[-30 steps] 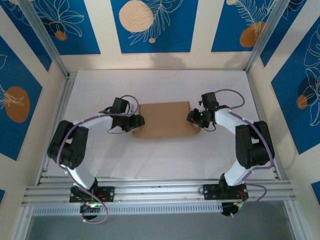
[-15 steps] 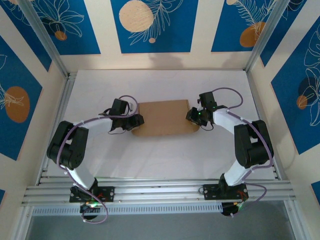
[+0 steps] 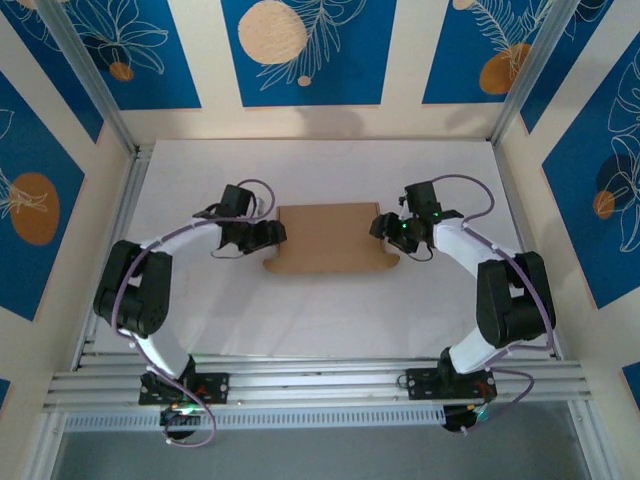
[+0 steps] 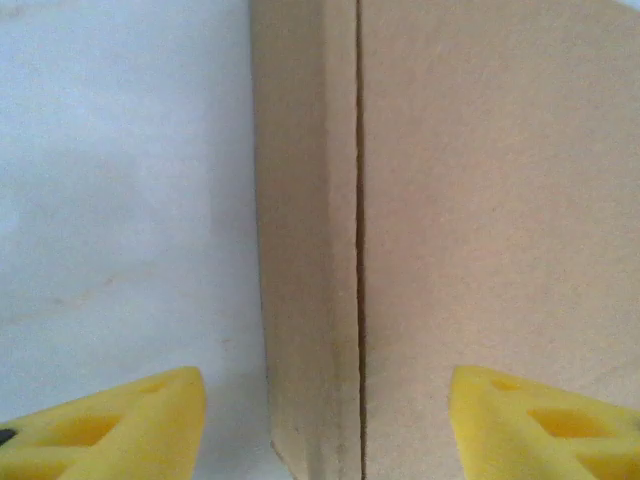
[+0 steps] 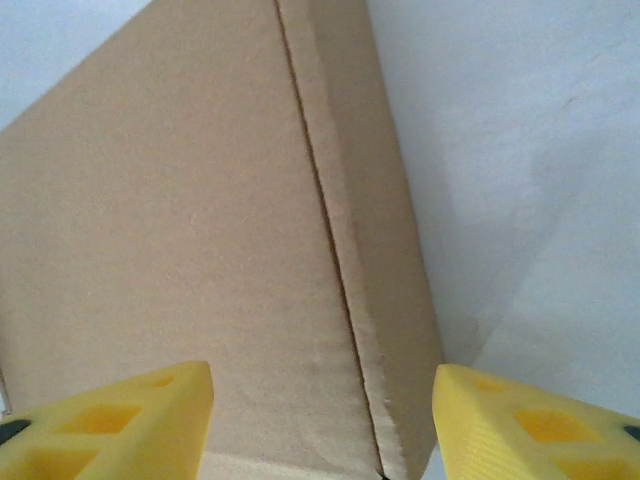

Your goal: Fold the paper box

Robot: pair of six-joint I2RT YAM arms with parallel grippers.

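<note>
The paper box [image 3: 328,238] lies flat and closed on the white table, a brown cardboard rectangle with small rounded tabs poking out at its near corners. My left gripper [image 3: 266,235] is at its left end, open. In the left wrist view the box [image 4: 480,200] shows its top and a narrow side wall split by a dark seam, and the left gripper [image 4: 325,430] straddles that seam without pinching it. My right gripper [image 3: 383,228] is at the box's right end, also open. The right wrist view has the box [image 5: 180,220] and its right edge between the spread yellow fingers [image 5: 535,425].
The bare white table [image 3: 320,310] extends around the box. Blue patterned walls and aluminium posts [image 3: 120,130] enclose the back and sides. An aluminium rail [image 3: 320,385] carrying both arm bases runs along the near edge.
Both grippers have opened and the left one has drawn slightly back from the box's end. The left gripper has shifted a little toward the back. The box has settled flat, nudged slightly left.
</note>
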